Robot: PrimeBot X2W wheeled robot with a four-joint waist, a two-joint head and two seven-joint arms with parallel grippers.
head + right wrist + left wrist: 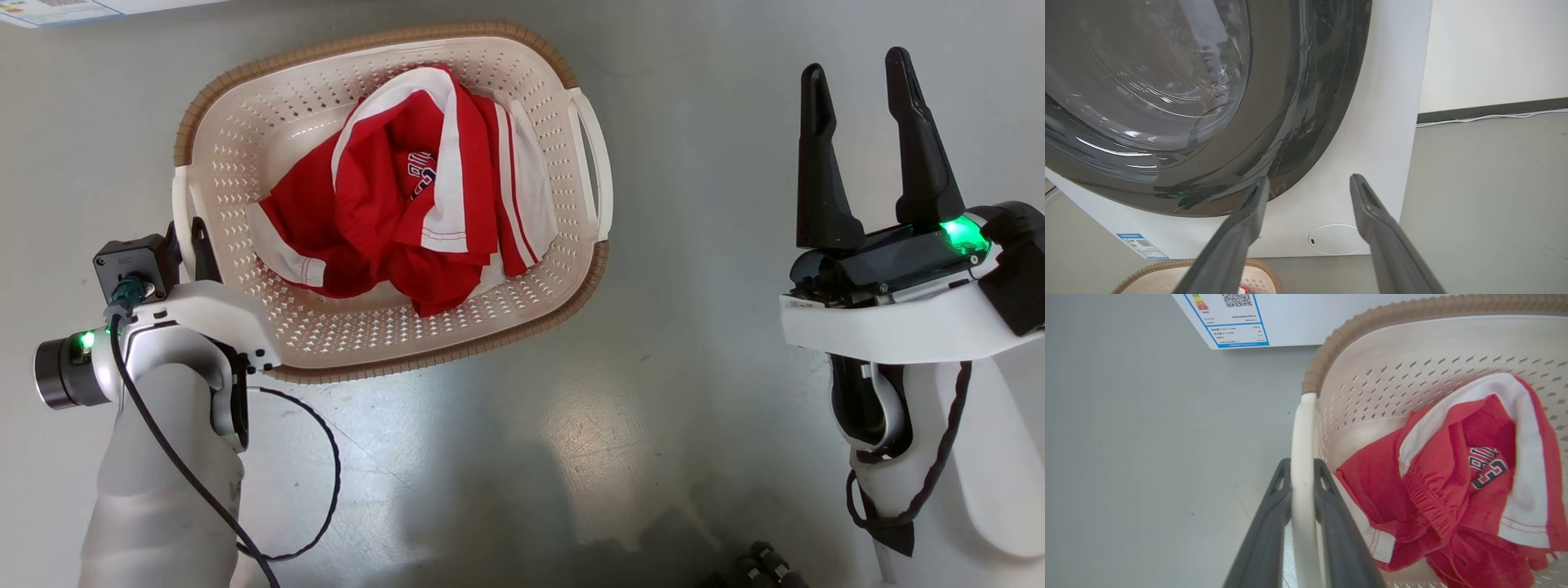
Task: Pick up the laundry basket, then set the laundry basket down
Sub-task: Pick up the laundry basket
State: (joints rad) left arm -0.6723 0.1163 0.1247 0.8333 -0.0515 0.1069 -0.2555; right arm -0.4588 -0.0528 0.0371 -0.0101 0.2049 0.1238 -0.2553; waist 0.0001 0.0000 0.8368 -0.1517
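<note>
The laundry basket (261,139) is cream perforated plastic with a brown woven-look rim and lies at the upper left of the head view. A crumpled red and white garment (408,204) fills its middle. My left gripper (189,237) is shut on the basket's white left loop handle (1302,428), and in the left wrist view its two dark fingers (1274,506) clamp that handle from both sides, with the basket's wall (1372,375) and the garment (1453,477) just to the right. My right gripper (856,69) stands open and empty, well to the right of the basket's other handle (592,163).
A white washer (1384,122) with a dark round glass door (1147,81) stands just beyond the basket; its energy label (1237,326) is near the floor. The right gripper (1309,180) points at the washer front. A white cable (1494,116) runs along the wall. Grey floor surrounds the basket.
</note>
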